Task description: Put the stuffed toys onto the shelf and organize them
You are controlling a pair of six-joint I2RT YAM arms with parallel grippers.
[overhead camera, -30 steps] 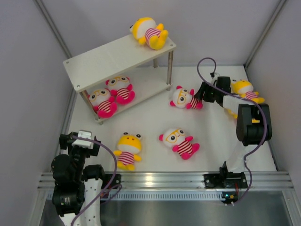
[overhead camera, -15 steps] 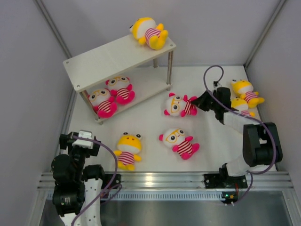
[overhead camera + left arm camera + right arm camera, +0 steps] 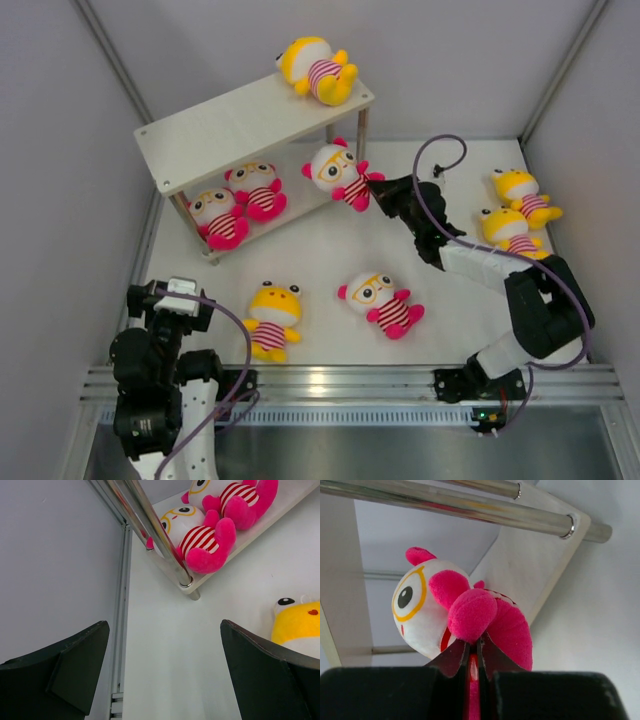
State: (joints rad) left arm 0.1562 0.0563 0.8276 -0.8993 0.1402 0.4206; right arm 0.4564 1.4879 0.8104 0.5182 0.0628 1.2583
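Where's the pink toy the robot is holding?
In the top view, the pink toy is pinched in the right gripper at the shelf's right end, beside its lower board.

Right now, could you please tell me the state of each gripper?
Left gripper: open, holding nothing.
Right gripper: shut on a pink stuffed toy.

Bare stretch of lower board [image 3: 300, 200] between two pink toys [image 3: 262, 190] and right front post [image 3: 361, 135].
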